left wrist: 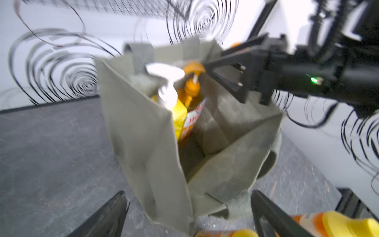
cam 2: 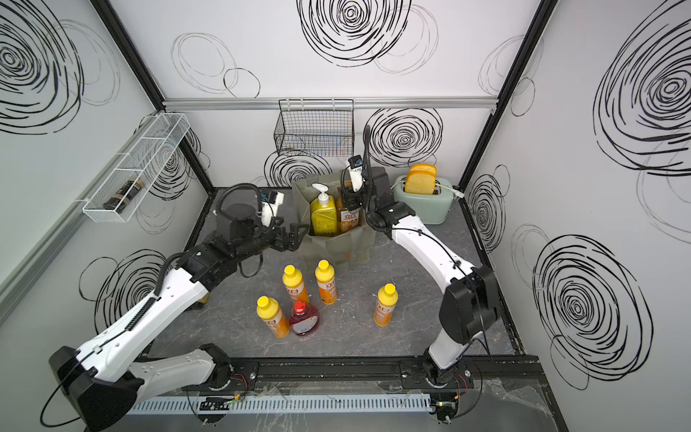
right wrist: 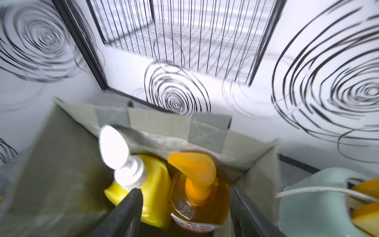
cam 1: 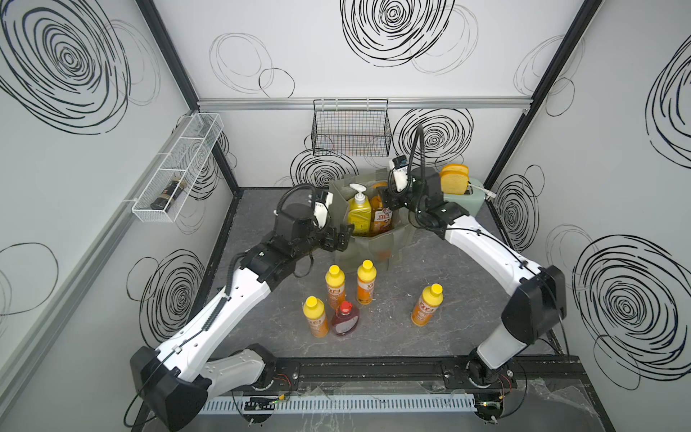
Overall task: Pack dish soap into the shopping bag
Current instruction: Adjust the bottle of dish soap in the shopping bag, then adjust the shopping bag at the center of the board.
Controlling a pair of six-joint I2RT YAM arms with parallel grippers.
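The grey-green shopping bag [cam 1: 370,245] stands open at the back of the table. Inside it stand the big yellow white-pump bottle [cam 1: 359,213] and the amber orange-pump bottle [right wrist: 196,197]. My right gripper [right wrist: 184,190] hangs over the bag mouth, open, its fingers astride the amber bottle with gaps on both sides. My left gripper [left wrist: 188,192] is open at the bag's front-left corner, and that corner lies between its spread fingers unclamped. In front of the bag stand several small orange yellow-capped bottles [cam 1: 334,286] and the squat red bottle [cam 1: 344,318].
A pale green toaster [cam 1: 463,198] holding toast sits just right of the bag, close to my right arm. A black wire basket [cam 1: 351,129] hangs on the back wall above the bag. A white wire shelf [cam 1: 175,175] on the left wall holds a dark jar [cam 1: 168,194].
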